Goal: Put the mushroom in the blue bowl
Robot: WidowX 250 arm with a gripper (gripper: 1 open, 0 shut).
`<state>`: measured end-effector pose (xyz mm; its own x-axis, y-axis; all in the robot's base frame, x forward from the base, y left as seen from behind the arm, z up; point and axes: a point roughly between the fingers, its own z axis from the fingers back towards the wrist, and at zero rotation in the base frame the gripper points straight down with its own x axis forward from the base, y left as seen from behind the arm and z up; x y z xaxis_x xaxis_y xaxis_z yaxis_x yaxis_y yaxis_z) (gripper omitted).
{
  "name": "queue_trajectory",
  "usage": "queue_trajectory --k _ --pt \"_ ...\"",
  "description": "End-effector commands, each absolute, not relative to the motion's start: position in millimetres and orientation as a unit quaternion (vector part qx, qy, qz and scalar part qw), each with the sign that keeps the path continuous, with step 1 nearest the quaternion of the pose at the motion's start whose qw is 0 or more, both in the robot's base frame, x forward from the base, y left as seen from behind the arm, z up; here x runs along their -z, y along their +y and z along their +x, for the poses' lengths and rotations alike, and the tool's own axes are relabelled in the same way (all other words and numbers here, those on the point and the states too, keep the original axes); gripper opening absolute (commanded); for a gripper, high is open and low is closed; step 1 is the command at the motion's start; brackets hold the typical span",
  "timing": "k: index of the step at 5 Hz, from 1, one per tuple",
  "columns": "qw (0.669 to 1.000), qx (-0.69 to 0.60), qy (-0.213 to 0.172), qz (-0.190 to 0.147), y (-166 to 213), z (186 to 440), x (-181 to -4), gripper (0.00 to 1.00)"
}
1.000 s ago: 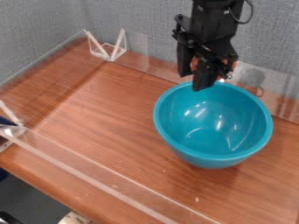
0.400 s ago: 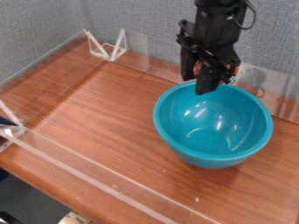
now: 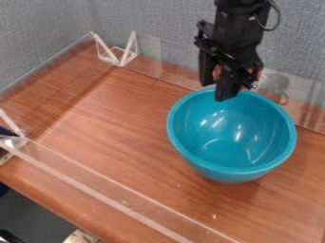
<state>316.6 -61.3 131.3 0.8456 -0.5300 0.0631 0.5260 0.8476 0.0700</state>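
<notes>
Teal blue bowl [image 3: 233, 135], tool [image 3: 227, 92] holding mushroom at rim

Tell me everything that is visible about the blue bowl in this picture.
The blue bowl is large, deep and round, teal-blue all over, with a glossy surface that looks like plastic or glazed ware and shows light reflections inside. It stands upright on the wooden table, toward the right side. Its inside looks empty. The gripper hangs at its far rim, pointing down; whether it touches the bowl cannot be told. A clear low wall runs behind it.
</notes>
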Motion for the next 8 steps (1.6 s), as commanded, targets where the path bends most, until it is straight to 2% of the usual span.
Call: queue_trajectory --k 1,2,8 --pt "0.96 0.271 -0.067 0.026 -60.5 323.4 -147.5 1.0" --pt "0.962 0.264 -0.068 0.026 -57.2 321.4 -152.3 1.0" --pt "0.961 0.272 -0.043 0.01 -81.5 311.8 -122.1 1.0"
